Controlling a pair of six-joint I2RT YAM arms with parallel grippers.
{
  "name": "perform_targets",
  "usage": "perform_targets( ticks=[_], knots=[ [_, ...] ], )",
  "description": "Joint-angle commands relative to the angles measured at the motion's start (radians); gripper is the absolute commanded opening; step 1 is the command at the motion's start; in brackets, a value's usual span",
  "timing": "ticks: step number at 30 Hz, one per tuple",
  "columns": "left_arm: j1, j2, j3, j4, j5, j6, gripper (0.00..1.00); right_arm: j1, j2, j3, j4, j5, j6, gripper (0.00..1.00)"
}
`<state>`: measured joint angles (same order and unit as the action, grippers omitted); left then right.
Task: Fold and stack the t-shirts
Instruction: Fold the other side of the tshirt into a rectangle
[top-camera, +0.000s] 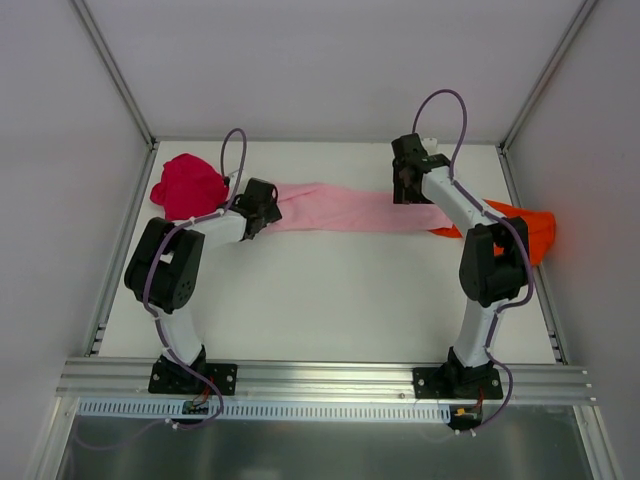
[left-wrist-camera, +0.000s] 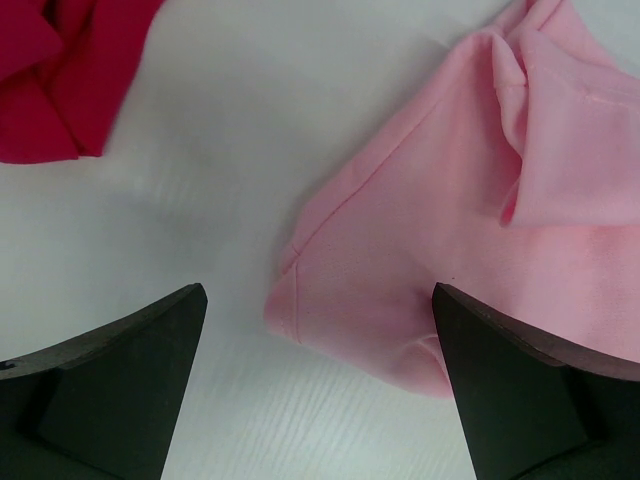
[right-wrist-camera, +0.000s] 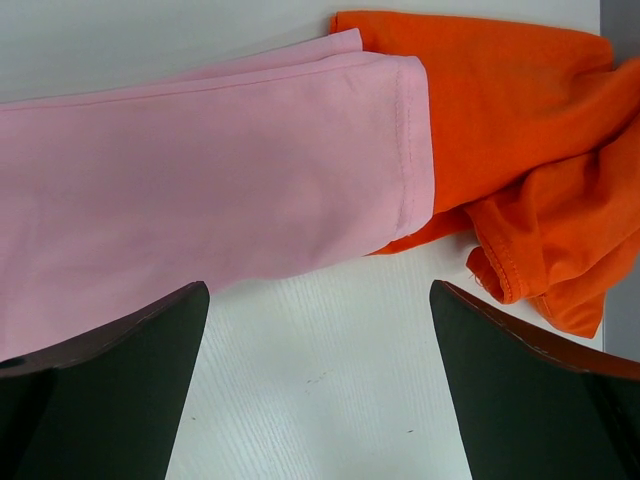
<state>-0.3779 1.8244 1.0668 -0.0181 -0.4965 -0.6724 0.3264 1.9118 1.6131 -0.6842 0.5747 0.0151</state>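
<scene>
The light pink t-shirt (top-camera: 350, 210) lies in a long narrow band across the back of the table. Its left end (left-wrist-camera: 480, 220) has a corner lying between my left gripper's (left-wrist-camera: 318, 290) open fingers, which hover just above it. The crimson t-shirt (top-camera: 188, 185) is a crumpled heap at the back left (left-wrist-camera: 60, 80). At the far right the orange t-shirt (top-camera: 525, 232) lies bunched up, and the pink shirt's hemmed right end (right-wrist-camera: 200, 170) overlaps it (right-wrist-camera: 520, 130). My right gripper (right-wrist-camera: 318, 288) stands open over bare table just short of that end.
The white table (top-camera: 330, 290) is enclosed by pale walls at the back and both sides. An aluminium rail (top-camera: 320, 378) carries both arm bases along the near edge. The orange shirt reaches the table's right edge.
</scene>
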Motion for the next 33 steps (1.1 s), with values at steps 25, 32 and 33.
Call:
perform_targets(
  ticks=[25, 32, 33],
  knots=[
    [0.013, -0.103, 0.094, 0.074, 0.210, 0.097, 0.99, 0.025, 0.078, 0.074, -0.001, -0.102, 0.008, 0.90],
    [-0.052, 0.042, 0.310, -0.038, 0.169, 0.178, 0.99, 0.023, 0.116, 0.156, -0.075, -0.127, -0.006, 0.93],
    [-0.058, 0.071, 0.378, -0.080, 0.202, 0.177, 0.99, 0.023, 0.124, 0.166, -0.083, -0.133, -0.006, 0.94]
  ],
)
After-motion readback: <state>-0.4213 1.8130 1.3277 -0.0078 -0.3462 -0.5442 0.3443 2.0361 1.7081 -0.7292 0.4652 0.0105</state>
